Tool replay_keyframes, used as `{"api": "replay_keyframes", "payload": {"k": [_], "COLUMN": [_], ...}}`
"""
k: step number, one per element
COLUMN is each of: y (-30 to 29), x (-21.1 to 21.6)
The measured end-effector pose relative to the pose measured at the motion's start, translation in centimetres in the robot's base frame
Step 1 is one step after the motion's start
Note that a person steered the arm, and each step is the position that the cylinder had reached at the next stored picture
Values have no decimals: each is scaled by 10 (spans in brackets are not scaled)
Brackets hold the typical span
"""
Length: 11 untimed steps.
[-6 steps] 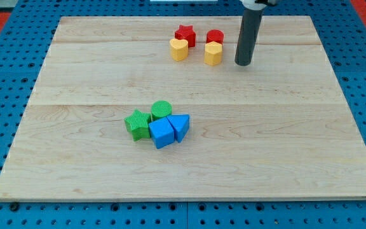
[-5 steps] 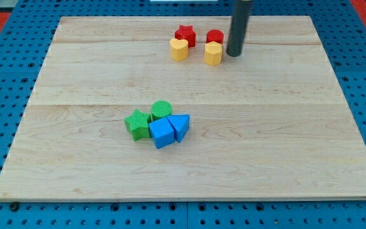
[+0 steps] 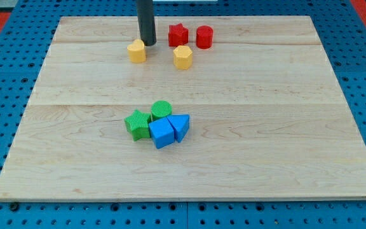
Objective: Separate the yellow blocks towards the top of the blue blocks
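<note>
My tip (image 3: 147, 42) just beside yellow heart block (image 3: 136, 51)

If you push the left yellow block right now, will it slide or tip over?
The left yellow block looks squat and flat-bottomed, so it probably slides on the smooth board. My tip touches its upper right edge, off-centre, so it may turn as it goes.

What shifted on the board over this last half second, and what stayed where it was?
My tip swept from the view's right to its left. The yellow heart, yellow hexagon, red star and red cylinder slid left. The green and blue cluster did not move.
</note>
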State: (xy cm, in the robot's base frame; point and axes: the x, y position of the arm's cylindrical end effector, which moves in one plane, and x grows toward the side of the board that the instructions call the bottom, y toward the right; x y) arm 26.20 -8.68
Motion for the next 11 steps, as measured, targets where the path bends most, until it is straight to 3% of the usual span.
{"api": "replay_keyframes", "payload": {"k": [1,2,4,5,6,7,8,10,11], "y": [-46,-41,76,80,120,132,159,43,61], "x": [-6,30,54,40,48,80,45,32,81]}}
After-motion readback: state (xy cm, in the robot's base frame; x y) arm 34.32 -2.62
